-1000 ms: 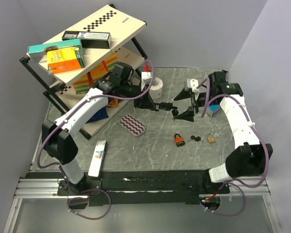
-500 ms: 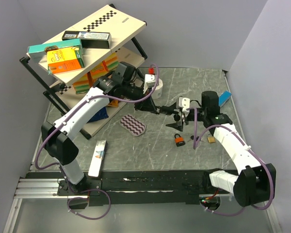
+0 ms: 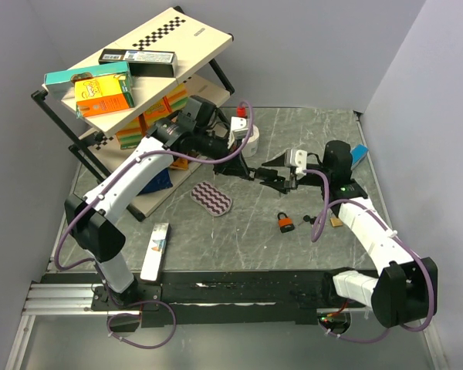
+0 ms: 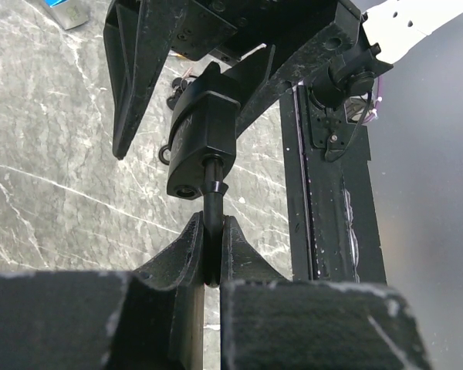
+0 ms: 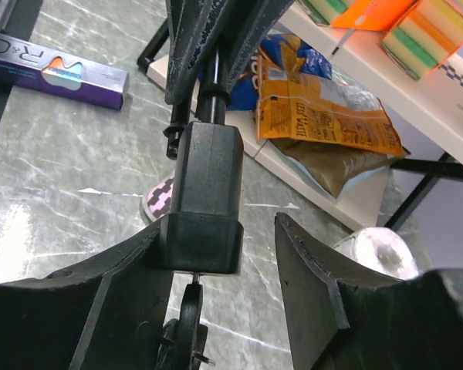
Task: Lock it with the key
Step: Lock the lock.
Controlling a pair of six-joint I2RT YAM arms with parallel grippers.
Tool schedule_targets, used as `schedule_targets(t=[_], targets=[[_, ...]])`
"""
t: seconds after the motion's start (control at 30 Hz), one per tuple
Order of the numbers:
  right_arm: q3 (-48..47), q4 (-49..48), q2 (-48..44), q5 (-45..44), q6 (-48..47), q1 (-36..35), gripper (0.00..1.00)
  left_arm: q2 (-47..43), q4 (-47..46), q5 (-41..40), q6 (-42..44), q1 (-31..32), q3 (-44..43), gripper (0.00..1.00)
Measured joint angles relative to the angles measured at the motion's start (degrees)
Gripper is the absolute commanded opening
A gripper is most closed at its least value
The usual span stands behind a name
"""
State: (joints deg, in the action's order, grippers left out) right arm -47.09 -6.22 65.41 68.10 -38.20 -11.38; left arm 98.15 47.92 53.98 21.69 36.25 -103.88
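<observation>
A black padlock (image 4: pixel 204 139) hangs in the air over the middle of the table, and my left gripper (image 4: pixel 212 258) is shut on its shackle (image 4: pixel 213 204). From above the padlock (image 3: pixel 267 176) sits between the two grippers. My right gripper (image 5: pixel 220 227) stands open round the padlock body (image 5: pixel 207 185). Its left finger (image 5: pixel 131 270) touches the body; its right finger (image 5: pixel 309 270) is a gap away. A black key (image 5: pixel 187 320) sticks out of the padlock's underside.
An orange padlock (image 3: pixel 285 223), loose keys (image 3: pixel 309 220) and a brass padlock (image 3: pixel 336 221) lie right of centre. A patterned pad (image 3: pixel 213 198), purple box (image 3: pixel 156 250), white tape roll (image 3: pixel 249 139) and a slanted shelf rack (image 3: pixel 139 69) with boxes stand to the left.
My right arm has swung in from the back right to the padlock, and its jaws have narrowed round the body. The left gripper has kept hold of the shackle, barely moving.
</observation>
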Motion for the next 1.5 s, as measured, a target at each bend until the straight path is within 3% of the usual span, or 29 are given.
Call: schedule_targets(t=[0.3, 0.57, 0.77, 0.87, 0.93, 1.03, 1.07, 1.2, 1.3, 1.5], targets=[[0.15, -2.14, 0.74, 1.68, 0.02, -1.16, 0.6, 0.0, -0.28, 0.52, -0.94, 0.07, 0.02, 0.01], [1.51, -5.33, 0.74, 1.64, 1.73, -1.62, 0.52, -0.04, -1.79, 1.22, -2.47, 0.04, 0.59, 0.01], [1.79, -6.25, 0.74, 1.6, 2.47, -1.62, 0.33, -0.07, -2.67, 1.25, -3.17, -0.09, 0.68, 0.01], [1.79, -6.25, 0.74, 1.62, 2.51, -1.64, 0.17, -0.17, -2.89, 1.4, -3.45, -0.09, 0.96, 0.01], [1.79, -5.99, 0.74, 1.66, 2.29, -1.68, 0.0, -0.28, -3.08, 1.42, -3.48, -0.11, 1.27, 0.01], [1.77, -5.11, 0.74, 1.73, 1.95, -1.77, 0.0, -0.42, -3.06, 1.38, -3.45, -0.11, 1.55, 0.01], [1.77, -4.87, 0.74, 1.77, 1.9, -1.77, 0.0, -0.46, -3.19, 1.27, -3.45, -0.09, 1.75, 0.05], [1.09, -2.51, 1.11, 2.12, 2.73, -1.88, 0.0, -1.68, -5.05, 0.31, -3.17, 0.02, 4.07, 0.35], [0.74, -1.18, 1.73, 2.58, 5.14, -2.14, 0.0, -3.04, -5.62, -0.83, -0.92, 0.02, 4.79, 0.48], [-2.89, 2.43, 2.86, 5.29, 10.99, -1.99, 0.0, -5.66, -3.65, -2.43, 3.43, -0.63, 5.38, 0.56]])
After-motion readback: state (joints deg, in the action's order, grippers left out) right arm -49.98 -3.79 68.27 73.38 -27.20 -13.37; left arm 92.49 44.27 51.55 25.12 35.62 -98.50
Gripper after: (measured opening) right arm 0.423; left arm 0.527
